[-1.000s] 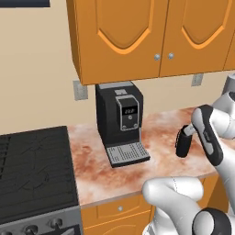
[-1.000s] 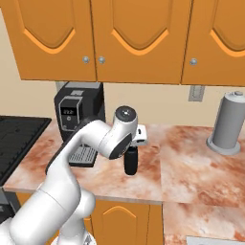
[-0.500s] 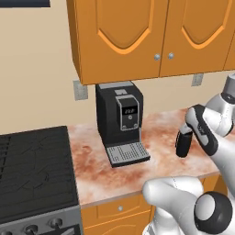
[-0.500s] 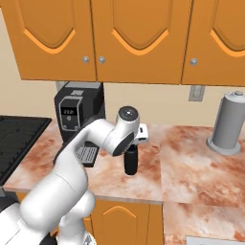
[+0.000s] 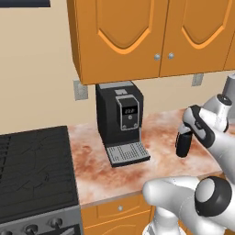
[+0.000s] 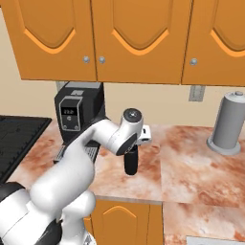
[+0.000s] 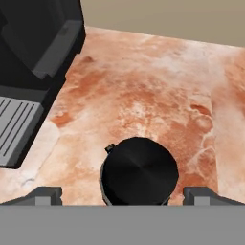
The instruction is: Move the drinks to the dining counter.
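A black cylindrical flask (image 7: 139, 172), one of the drinks, stands upright on the narrow marbled worktop (image 7: 158, 81) to the right of the coffee machine. My gripper (image 7: 123, 194) hangs straight over it, open, with a dark fingertip (image 7: 45, 194) well out to each side of its lid and not touching it. From the base cameras the flask (image 6: 130, 162) (image 5: 182, 146) shows as a dark cylinder under the white hand, its foot on the stone. The dining counter is out of view.
A black coffee machine (image 5: 120, 120) with a grey drip tray stands left of the flask. A black stove (image 5: 32, 170) lies further left. A tall grey steel cylinder (image 6: 229, 122) stands at the right by the wall. Orange wall cabinets (image 6: 129, 33) hang above.
The hand has sunk a little lower over the flask. The flask and the rest of the worktop stay as they were.
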Robot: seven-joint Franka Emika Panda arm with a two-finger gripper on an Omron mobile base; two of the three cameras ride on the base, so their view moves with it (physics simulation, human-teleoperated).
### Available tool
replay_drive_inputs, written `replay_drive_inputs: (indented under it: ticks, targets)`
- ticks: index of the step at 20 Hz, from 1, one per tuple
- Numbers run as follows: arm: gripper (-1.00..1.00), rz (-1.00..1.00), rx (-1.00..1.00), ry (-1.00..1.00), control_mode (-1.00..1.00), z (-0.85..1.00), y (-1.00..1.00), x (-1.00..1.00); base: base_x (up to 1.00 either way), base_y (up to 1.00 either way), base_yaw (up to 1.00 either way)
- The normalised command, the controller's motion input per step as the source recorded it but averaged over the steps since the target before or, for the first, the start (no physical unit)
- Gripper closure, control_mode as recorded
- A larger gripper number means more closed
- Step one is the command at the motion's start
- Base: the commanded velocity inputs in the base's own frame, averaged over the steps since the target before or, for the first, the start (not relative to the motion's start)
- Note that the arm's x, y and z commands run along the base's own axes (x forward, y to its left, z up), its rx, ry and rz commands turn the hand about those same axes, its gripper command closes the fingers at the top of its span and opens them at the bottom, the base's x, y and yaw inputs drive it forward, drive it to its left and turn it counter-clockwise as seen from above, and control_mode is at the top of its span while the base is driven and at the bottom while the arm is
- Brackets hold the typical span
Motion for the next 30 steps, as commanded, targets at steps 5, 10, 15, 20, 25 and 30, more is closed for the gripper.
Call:
replay_drive_inputs:
  ticks: [5, 10, 15, 20, 25, 30]
  targets:
    - [-1.0, 0.0, 0.0, 0.0, -1.0, -0.15, 0.0, 0.18, 0.0, 0.0, 0.0]
    - [-1.0, 0.0, 0.0, 0.0, -1.0, -0.13, 0.0, 0.05, 0.0, 0.0, 0.0]
    - [1.0, 0.0, 0.0, 0.0, -1.0, -0.15, 0.0, 0.0, 0.0, 0.0, 0.0]
    - [1.0, 0.0, 0.0, 0.0, -1.0, -0.14, 0.0, 0.03, 0.0, 0.0, 0.0]
    - [1.0, 0.0, 0.0, 0.0, -1.0, -0.01, 0.0, 0.0, 0.0, 0.0, 0.0]
    - [1.0, 0.04, 0.0, -0.09, -1.0, 0.19, 0.0, -0.26, 0.0, 0.0, 0.0]
